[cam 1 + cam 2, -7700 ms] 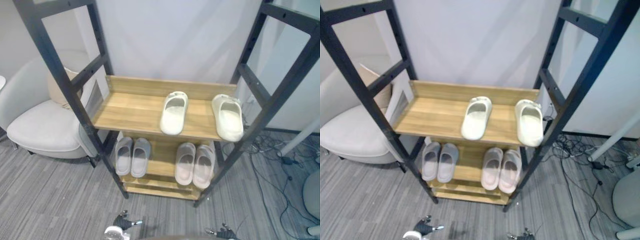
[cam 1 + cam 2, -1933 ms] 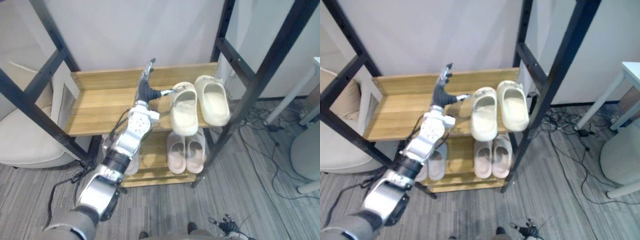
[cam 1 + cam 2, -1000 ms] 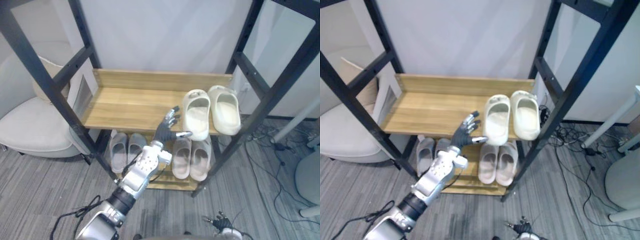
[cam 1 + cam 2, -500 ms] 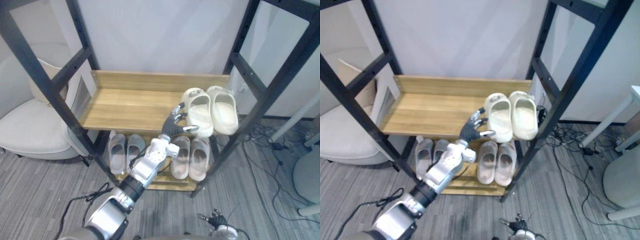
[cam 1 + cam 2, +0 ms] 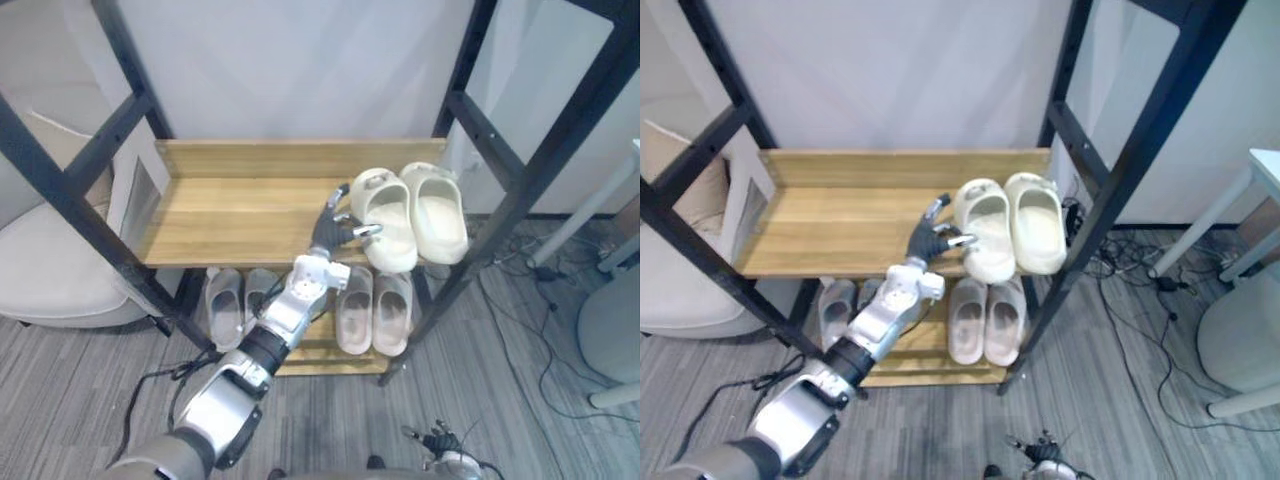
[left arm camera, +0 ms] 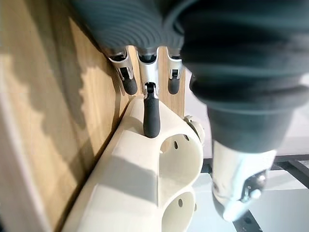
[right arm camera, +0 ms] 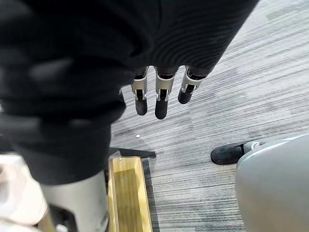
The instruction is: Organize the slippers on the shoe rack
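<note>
Touching the nine-o'clock side of a cream moulded-foam slipper (image 5: 387,220), the robot's left hand (image 5: 333,228) lies over the upper shelf of a black metal-framed shoe rack with light wooden shelves (image 5: 240,215). Its fingers (image 6: 151,116) are straight and spread apart, one dark tip resting on the slipper's rounded upper, the thumb held apart beside the slipper's opening and nothing gripped. The slipper stands at the three-o'clock end of that shelf, toes pointing to twelve o'clock, and just beside it at three o'clock is a matching cream slipper (image 5: 437,212), the two touching along their sides. The shelf's nine-o'clock half is bare wood. On the lower shelf, a pair of pale grey slippers (image 5: 222,305) sits toward nine o'clock and a pair of pale pink slippers (image 5: 377,312) toward three o'clock, under the cream pair. The right hand (image 7: 161,99) hangs low over grey striped carpet (image 5: 520,400), its fingers straight, slightly apart and holding nothing. A white upholstered armchair (image 5: 50,270) stands at nine o'clock of the rack.
</note>
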